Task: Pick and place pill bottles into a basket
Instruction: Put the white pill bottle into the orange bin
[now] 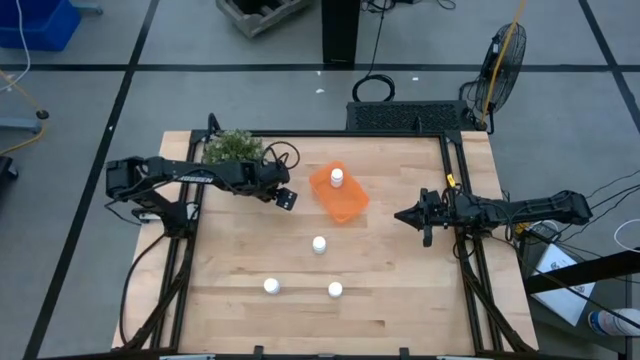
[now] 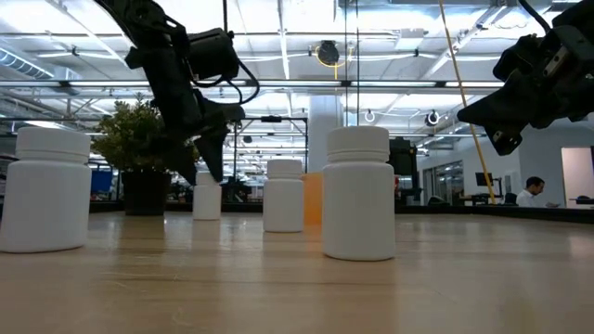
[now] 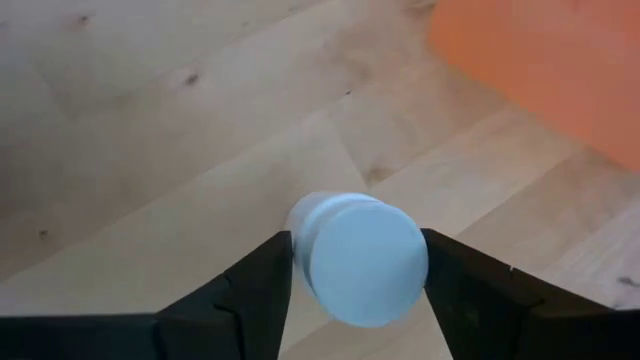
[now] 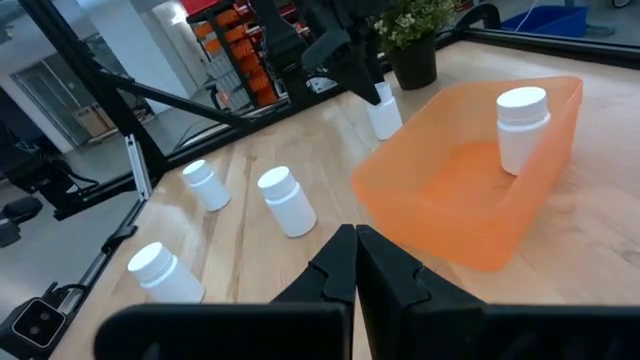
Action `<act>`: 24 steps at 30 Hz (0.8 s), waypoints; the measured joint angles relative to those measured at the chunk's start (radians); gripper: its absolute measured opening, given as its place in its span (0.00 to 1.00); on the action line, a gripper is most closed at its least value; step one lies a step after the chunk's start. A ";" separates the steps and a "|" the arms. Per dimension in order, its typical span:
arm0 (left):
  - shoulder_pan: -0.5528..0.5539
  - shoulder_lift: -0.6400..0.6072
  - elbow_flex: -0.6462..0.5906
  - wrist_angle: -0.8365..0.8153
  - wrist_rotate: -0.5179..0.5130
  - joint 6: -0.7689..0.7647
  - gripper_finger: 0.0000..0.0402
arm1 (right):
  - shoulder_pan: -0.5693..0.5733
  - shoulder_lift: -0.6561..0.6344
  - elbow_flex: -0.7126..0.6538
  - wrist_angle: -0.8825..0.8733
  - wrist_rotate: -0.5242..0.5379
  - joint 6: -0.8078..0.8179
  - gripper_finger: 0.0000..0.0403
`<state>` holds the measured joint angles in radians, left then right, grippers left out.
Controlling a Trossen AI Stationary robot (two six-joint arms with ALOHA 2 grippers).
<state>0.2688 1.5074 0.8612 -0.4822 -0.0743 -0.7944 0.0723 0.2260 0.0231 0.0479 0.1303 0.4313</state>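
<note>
My left gripper (image 1: 285,197) is shut on a white pill bottle (image 3: 360,258) just left of the orange basket (image 1: 340,200). The low view shows this bottle (image 2: 207,195) upright under the gripper, with its base at table level. One bottle (image 1: 337,177) stands in the basket. Three more stand on the table at the middle (image 1: 319,243), the near left (image 1: 271,286) and the near middle (image 1: 335,290). My right gripper (image 1: 405,215) is shut and empty, hovering right of the basket. My left gripper pinches the bottle's upper part, at the cap's sides (image 3: 300,250), between its two fingers (image 3: 262,290). The fingers come from above, slanting down from the table's left. The bottle stays upright; I cannot tell whether its base touches the table.
A green potted plant (image 1: 233,147) stands at the far left, close behind my left arm. The basket sits askew at the far middle of the wooden table (image 1: 400,300). Bare wood lies along the table's right side and near edge.
</note>
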 joint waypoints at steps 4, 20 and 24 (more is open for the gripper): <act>-0.001 0.025 0.001 0.024 0.029 0.014 0.54 | 0.000 0.003 0.000 0.000 0.000 0.002 0.00; -0.001 0.015 0.000 0.158 0.107 -0.014 0.44 | 0.000 0.033 0.000 0.000 0.000 0.004 0.00; 0.004 -0.015 0.002 0.210 0.130 -0.031 0.47 | 0.000 0.032 0.000 0.000 0.000 0.003 0.00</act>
<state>0.2725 1.4924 0.8633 -0.2725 0.0554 -0.8253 0.0723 0.2583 0.0231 0.0479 0.1303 0.4340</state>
